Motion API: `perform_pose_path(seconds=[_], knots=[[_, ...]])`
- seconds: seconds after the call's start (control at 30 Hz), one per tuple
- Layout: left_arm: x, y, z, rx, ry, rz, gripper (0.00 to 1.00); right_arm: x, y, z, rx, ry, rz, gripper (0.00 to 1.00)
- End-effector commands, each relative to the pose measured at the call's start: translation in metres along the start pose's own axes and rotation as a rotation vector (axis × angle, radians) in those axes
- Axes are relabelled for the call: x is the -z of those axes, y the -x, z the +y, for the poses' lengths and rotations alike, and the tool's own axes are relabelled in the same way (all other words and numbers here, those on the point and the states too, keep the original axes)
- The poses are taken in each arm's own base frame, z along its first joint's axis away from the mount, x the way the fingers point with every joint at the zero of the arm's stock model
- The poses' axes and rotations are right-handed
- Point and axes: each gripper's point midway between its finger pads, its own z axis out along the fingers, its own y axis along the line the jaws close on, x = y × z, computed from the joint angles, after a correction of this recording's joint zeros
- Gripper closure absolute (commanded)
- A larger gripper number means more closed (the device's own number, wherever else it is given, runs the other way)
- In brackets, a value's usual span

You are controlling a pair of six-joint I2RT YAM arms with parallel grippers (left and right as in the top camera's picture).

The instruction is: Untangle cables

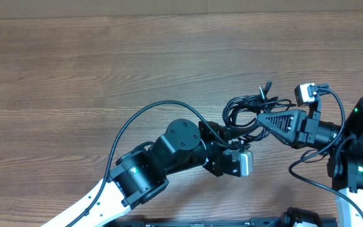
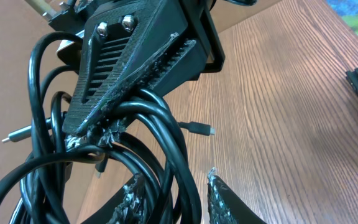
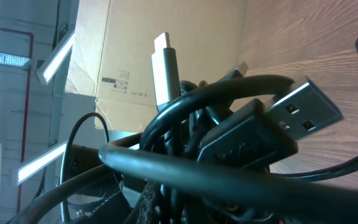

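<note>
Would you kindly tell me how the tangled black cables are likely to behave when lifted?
Probably floppy: the cables hang in loose curling loops, so they would sag. Likely light, being thin cords. They may lift as one clump, since loops cross where the right claw pinches them.

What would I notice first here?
A tangle of black cables is held up right of middle above the table. The right end effector is pinched shut on the cables. Up close in the right wrist view, a big silver USB plug sticks out.
</note>
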Motion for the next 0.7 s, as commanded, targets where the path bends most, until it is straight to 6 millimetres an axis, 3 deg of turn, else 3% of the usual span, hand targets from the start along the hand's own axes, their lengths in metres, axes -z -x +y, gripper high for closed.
perform_pose_path(seconds=[0.0,0.17,0.3,0.4,0.67], knots=[[0.001,0.014,-0.005,-0.004,-0.042,-0.054,0.67,0.0,-0.006,0.006,0.032,0.025,0.031,0.96],[-0.001,0.014,-0.005,-0.003,-0.042,-0.053,0.73,0.001,-0.007,0.007,0.035,0.032,0.039,0.96],[-0.005,0.011,-0.009,0.002,-0.064,-0.054,0.64,0.001,-0.007,0.007,0.035,0.033,0.04,0.96],[-0.01,0.01,-0.014,0.005,-0.09,-0.061,0.64,0.001,-0.008,0.008,0.039,0.037,0.045,0.96],[-0.015,0.01,-0.011,0.001,-0.083,-0.068,0.8,0.001,-0.007,0.008,0.047,0.037,0.045,0.96]])
